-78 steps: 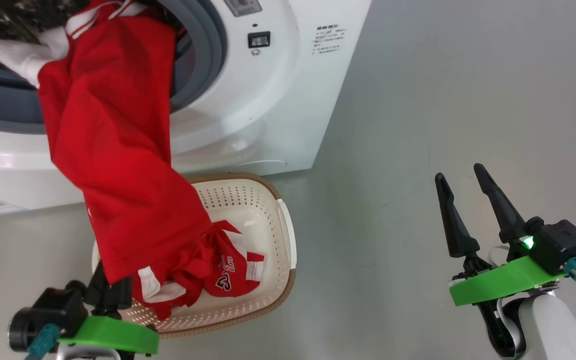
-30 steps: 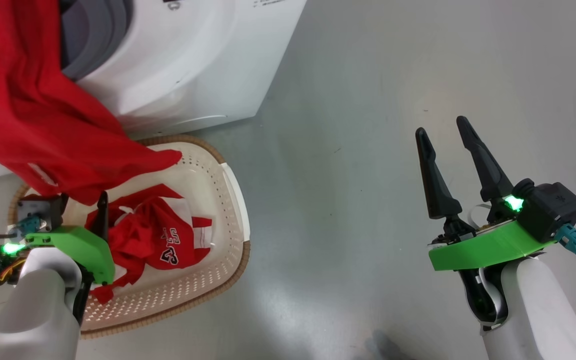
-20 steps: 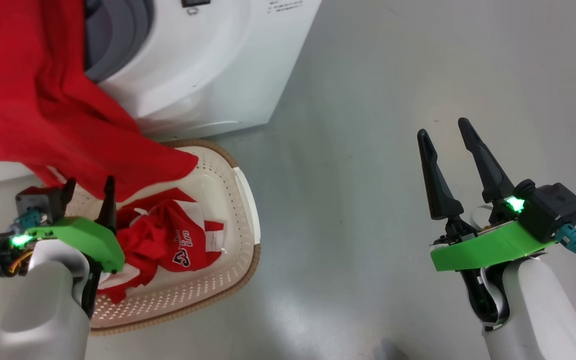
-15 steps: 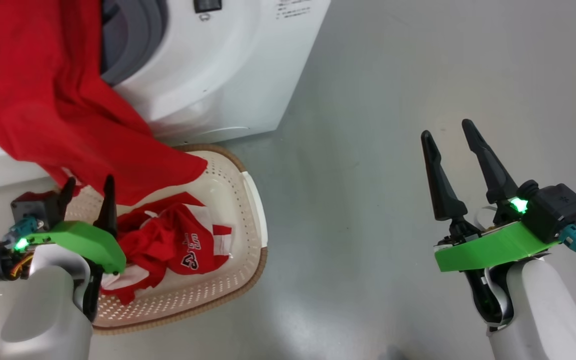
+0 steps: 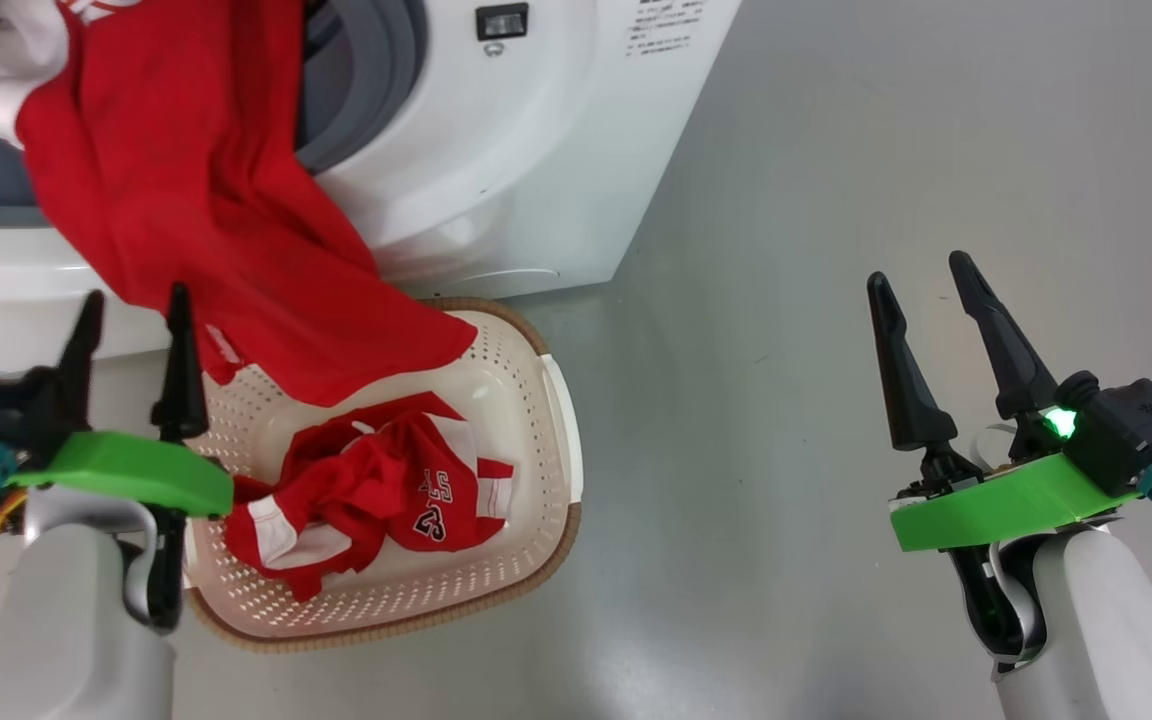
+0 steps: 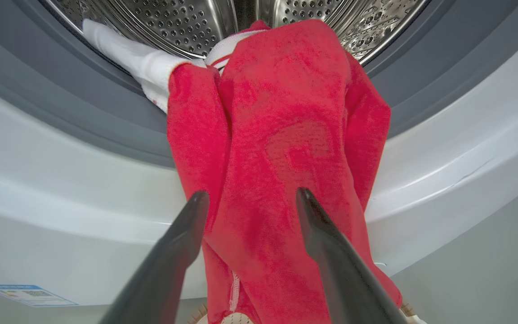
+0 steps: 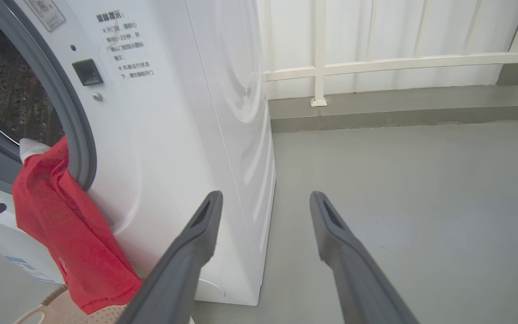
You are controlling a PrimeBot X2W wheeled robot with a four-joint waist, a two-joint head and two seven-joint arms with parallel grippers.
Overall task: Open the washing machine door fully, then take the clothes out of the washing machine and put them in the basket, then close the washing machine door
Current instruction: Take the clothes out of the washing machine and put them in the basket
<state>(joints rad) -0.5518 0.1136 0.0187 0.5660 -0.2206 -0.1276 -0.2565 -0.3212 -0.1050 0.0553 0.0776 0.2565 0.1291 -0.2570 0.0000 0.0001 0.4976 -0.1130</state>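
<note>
White print on the crumpled red jersey (image 5: 376, 490) in the cream perforated plastic basket (image 5: 526, 395) lies upside down and seems to read "23" with "ST". The big white front-loading washing machine (image 5: 516, 170) carries black Chinese lines (image 7: 124, 45) and a small blue label (image 6: 27, 294), both too fine to read. A long red garment (image 5: 206, 220) hangs from the drum onto the basket's back rim. Since a second ago the left gripper (image 5: 136, 293) has opened and now stands before that garment, fingers spread wide and empty. The right gripper (image 5: 918, 267) stays wide and empty over the grey floor.
</note>
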